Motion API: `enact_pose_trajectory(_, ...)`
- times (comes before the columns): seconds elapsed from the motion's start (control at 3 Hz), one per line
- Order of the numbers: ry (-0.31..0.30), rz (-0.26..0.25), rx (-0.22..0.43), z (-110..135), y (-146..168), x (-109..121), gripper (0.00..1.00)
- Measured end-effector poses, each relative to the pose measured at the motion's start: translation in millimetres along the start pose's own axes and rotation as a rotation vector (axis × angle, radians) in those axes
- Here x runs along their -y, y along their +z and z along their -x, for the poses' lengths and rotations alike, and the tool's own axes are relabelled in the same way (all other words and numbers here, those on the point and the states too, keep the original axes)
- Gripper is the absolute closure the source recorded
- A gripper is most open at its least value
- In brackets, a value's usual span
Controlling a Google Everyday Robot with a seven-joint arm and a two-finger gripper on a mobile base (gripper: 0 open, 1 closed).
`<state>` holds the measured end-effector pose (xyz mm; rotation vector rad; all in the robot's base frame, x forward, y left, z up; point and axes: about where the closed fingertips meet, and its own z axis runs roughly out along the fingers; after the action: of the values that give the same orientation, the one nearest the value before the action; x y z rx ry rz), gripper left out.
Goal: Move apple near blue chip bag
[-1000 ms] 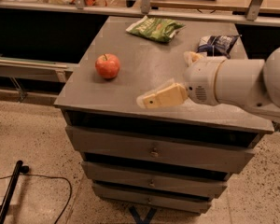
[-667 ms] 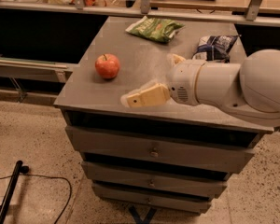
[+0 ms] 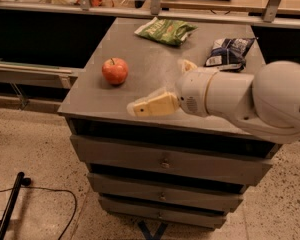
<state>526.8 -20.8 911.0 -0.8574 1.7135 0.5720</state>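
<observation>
The apple [image 3: 115, 70], red-orange with a short dark stem, sits on the left part of the grey cabinet top [image 3: 140, 91]. The blue chip bag [image 3: 229, 51], dark navy with a white label patch, lies at the back right of the top. My gripper [image 3: 157, 85] hovers over the middle front of the top, to the right of the apple and apart from it. It is open and empty. One cream finger [image 3: 152, 104] points left near the front edge; the other [image 3: 187, 64] sits further back. The white arm [image 3: 250, 99] fills the right side.
A green chip bag [image 3: 166, 30] lies at the back middle of the top. The cabinet has several drawers [image 3: 165, 161] below. A dark counter and railing run behind. A black cable and pole [image 3: 12, 204] lie on the speckled floor at lower left.
My gripper and arm have moved left across the front of the cabinet top, closer to the apple. The apple and both bags have not moved.
</observation>
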Motion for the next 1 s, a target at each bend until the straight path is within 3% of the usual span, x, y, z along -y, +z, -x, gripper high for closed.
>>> enact_pose_trajectory(0.33, -0.01, -0.069, 0.042, -4.4, 17.6, 1.5, 0.0)
enact_pose_trajectory(1.0, -0.027, -0.237, 0.129, -13.8, 79.2, 34.8, 0.0)
